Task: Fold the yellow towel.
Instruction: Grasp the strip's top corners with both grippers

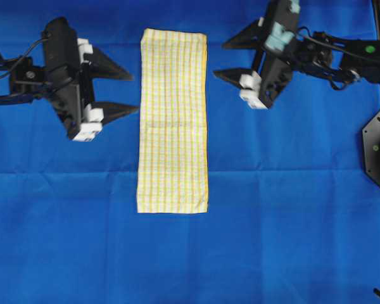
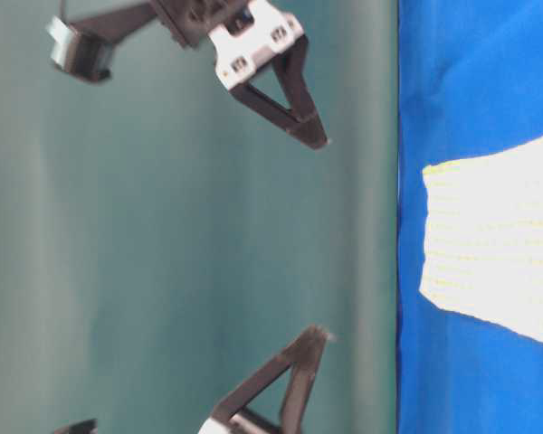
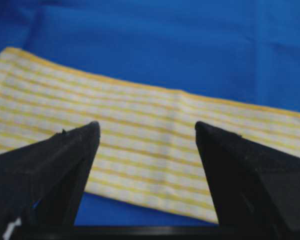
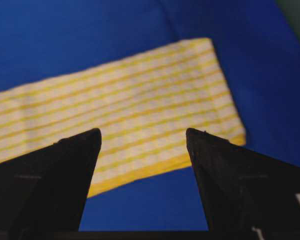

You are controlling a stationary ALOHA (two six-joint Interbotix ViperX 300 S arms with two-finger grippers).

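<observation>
blue cloth (image 1: 291, 221); yellow towel (image 1: 173, 120) flat; left gripper (image 1: 123, 92), right gripper (image 1: 231, 60) both agape, empty

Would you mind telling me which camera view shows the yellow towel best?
The overhead view: the yellow towel lies flat as a long strip on the blue cloth, all four edges visible. The table-level view catches only one end. Each wrist view shows part of it, blurred, behind open black fingers.
</observation>
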